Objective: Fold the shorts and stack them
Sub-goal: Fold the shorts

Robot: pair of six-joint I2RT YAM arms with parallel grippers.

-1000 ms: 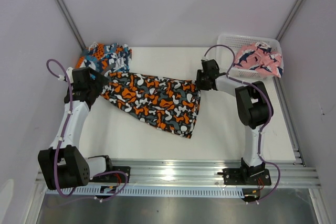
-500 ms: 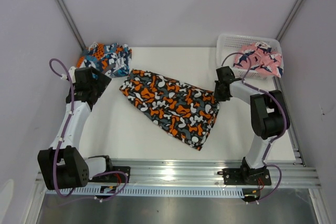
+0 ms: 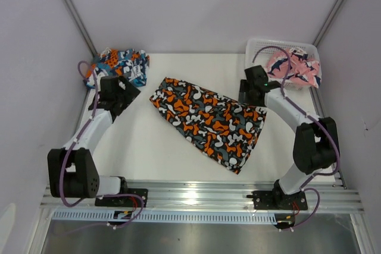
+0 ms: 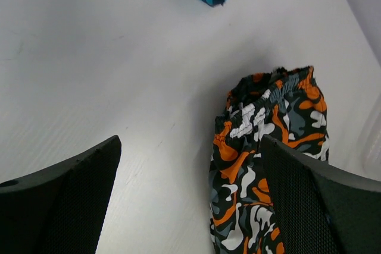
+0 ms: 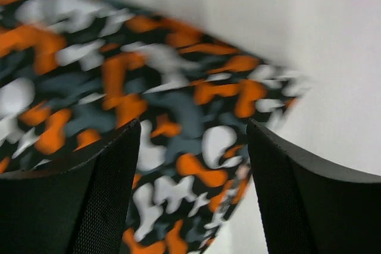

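A second ago the camouflage shorts (image 3: 208,120) lay on the desk, held by the right gripper alone. Now they lie spread slantwise mid-desk, the left gripper (image 3: 127,96) wide open and clear of them and the right gripper (image 3: 246,92) with jaws apart over their right corner, so folding looks next. The left wrist view shows their gathered elastic edge (image 4: 280,84); only the overhead shows the pink shorts (image 3: 293,67) draped on the white basket (image 3: 262,44).

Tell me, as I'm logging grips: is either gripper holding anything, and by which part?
Nothing is held. The left gripper is open and empty; the right gripper stands open over the camouflage shorts, which lie spread flat.
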